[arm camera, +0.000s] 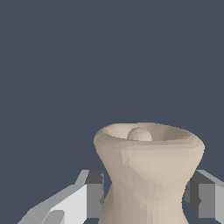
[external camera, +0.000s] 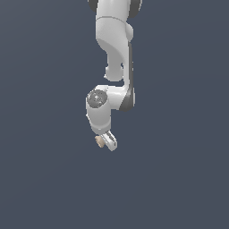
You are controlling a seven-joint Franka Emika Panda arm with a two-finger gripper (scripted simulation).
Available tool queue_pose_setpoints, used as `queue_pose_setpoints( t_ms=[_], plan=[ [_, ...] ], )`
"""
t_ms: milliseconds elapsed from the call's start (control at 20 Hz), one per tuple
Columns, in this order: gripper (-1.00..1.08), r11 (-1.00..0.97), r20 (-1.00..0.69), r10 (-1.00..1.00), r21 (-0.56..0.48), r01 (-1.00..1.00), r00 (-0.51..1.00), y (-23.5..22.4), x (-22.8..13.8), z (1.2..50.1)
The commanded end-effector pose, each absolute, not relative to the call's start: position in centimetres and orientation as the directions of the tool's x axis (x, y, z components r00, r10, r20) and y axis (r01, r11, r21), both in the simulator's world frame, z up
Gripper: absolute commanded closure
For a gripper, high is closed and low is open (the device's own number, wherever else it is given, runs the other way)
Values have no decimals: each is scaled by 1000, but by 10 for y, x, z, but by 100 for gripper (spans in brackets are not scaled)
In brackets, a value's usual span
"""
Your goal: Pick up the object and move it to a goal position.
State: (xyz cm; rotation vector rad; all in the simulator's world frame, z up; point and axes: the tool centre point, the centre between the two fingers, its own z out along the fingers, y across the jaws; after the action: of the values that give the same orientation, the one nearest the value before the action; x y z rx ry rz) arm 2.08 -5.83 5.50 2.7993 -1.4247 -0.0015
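The object (arm camera: pixel 148 170) is a beige, matte spool with a narrow waist and flared round ends. In the wrist view it stands between the two fingers of my gripper (arm camera: pixel 146 199). The dark pads (arm camera: pixel 95 194) press against its waist from both sides. In the exterior view the white gripper (external camera: pixel 108 142) hangs below the arm. Only one beige end of the object (external camera: pixel 99 141) sticks out on the exterior view's left of the fingers. The gripper is shut on the object.
The white arm (external camera: pixel 114 53) reaches down from the top of the exterior view. Around it there is only a plain dark blue-grey background (external camera: pixel 179 156). No other objects, edges or goal marker show.
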Motion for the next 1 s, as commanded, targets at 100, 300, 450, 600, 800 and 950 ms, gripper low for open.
queue_pose_setpoints(
  t_ms=[100,300,450,600,800,950],
  plan=[
    [108,-589,0,-808,0,-808,589,-58,24,69],
    [108,-589,0,-808,0,-808,589,-57,30,91],
    [108,-588,0,-809,0,-809,588,-56,35,114],
    [108,-588,1,-809,1,-809,588,-55,42,142],
    [108,-588,1,-809,1,-809,588,-54,52,183],
    [108,-588,1,-809,1,-809,588,-53,61,214]
  ],
)
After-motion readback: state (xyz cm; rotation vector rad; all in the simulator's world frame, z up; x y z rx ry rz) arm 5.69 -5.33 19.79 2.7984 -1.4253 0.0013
